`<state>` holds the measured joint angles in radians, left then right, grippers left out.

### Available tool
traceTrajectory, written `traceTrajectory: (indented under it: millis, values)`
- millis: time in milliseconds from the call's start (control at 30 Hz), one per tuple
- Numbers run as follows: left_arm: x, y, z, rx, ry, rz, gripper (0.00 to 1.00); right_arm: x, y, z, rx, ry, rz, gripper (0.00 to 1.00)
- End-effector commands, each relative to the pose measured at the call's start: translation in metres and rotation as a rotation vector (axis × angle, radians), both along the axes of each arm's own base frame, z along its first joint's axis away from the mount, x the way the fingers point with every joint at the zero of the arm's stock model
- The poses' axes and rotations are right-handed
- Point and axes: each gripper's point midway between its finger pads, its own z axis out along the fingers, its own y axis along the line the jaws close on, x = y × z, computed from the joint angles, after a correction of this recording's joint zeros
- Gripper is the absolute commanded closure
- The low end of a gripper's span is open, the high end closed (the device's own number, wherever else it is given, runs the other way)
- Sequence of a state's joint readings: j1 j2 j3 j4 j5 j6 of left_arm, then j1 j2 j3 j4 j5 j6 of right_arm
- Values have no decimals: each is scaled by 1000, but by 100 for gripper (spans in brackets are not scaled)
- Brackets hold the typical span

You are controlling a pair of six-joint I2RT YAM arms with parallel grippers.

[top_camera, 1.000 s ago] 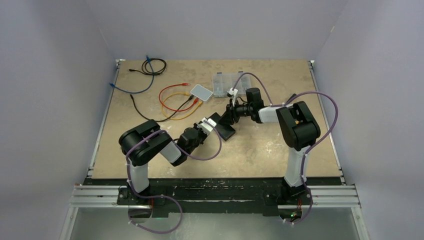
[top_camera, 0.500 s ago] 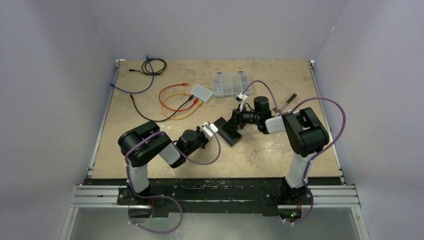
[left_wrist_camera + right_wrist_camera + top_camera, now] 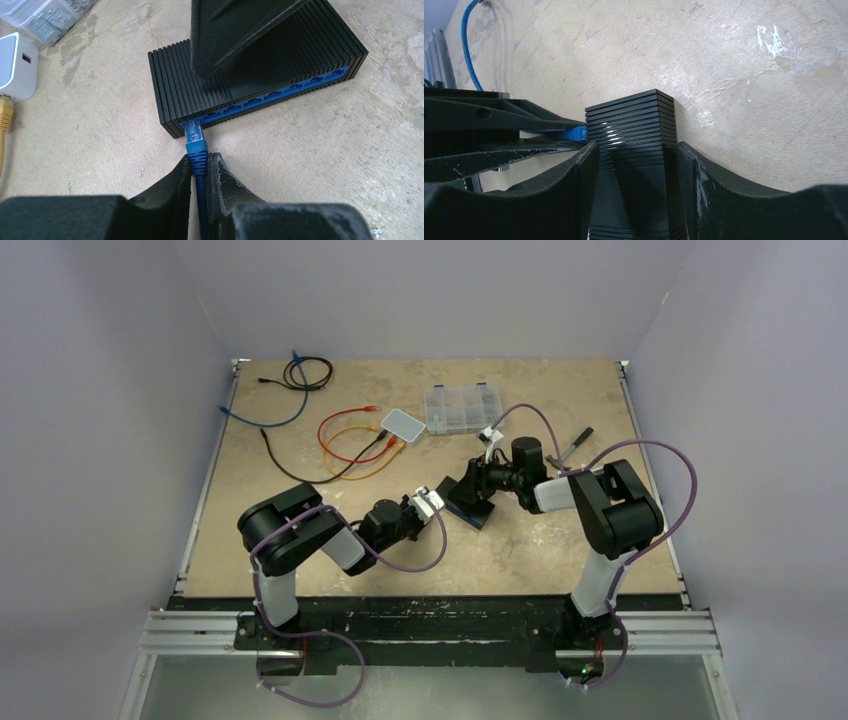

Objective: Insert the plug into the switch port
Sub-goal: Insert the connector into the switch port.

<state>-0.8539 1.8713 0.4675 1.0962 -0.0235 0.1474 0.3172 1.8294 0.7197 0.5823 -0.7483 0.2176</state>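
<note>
– Where was the switch [image 3: 468, 502]?

– It lay flat around the middle of the table [image 3: 560, 400], a little toward the near edge. It was a black box with ribbed sides and a blue row of ports [image 3: 280, 90] along one long side.

– And the plug [image 3: 194, 134]?

– It was blue, and its tip was at the last port, at the end of the row by the corner of the switch. How deep it sat, I could not tell.

– What held it?

– The left gripper [image 3: 199, 159]. Its two fingers were pressed together on the ribbed rear part of the plug, with the blue cable [image 3: 201, 200] running back between them.

– And the right gripper [image 3: 636, 147]?

– It stood over the switch, toward the plug's end, one finger just beside each long side. If the fingers [image 3: 574, 175] really pressed the box or only stood against it, I could not tell.
</note>
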Motion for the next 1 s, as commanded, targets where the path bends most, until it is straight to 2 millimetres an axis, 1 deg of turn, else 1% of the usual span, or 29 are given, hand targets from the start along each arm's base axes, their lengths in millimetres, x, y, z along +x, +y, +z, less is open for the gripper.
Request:
traceTrajectory:
  millis: [0,333,433,500,567,667,800,867,967]
  values:
    - [-28,-10,-23,34,114,-99,100,-6,3,6,30,20,5,39]
    - [-25,-15,-20,28,105,-106,100,-17,17,1,101,49,131,42]
    - [-22,-16,-17,10,98,-92,100,-22,22,-3,113,73,166,45]
    - [-19,-17,-10,-15,91,-72,100,-27,28,-5,111,79,202,46]
    - [-12,-18,-3,-40,78,-37,100,-33,35,-6,103,82,246,47]
    - [2,-13,4,-58,53,49,100,-46,45,-6,125,99,323,49]
    - [22,-1,10,-84,27,188,100,-55,51,-6,149,125,369,50]
    - [28,2,15,-104,6,227,100,-61,54,-6,160,136,395,51]
    - [34,-2,21,-164,11,261,100,-68,58,-5,176,149,431,51]
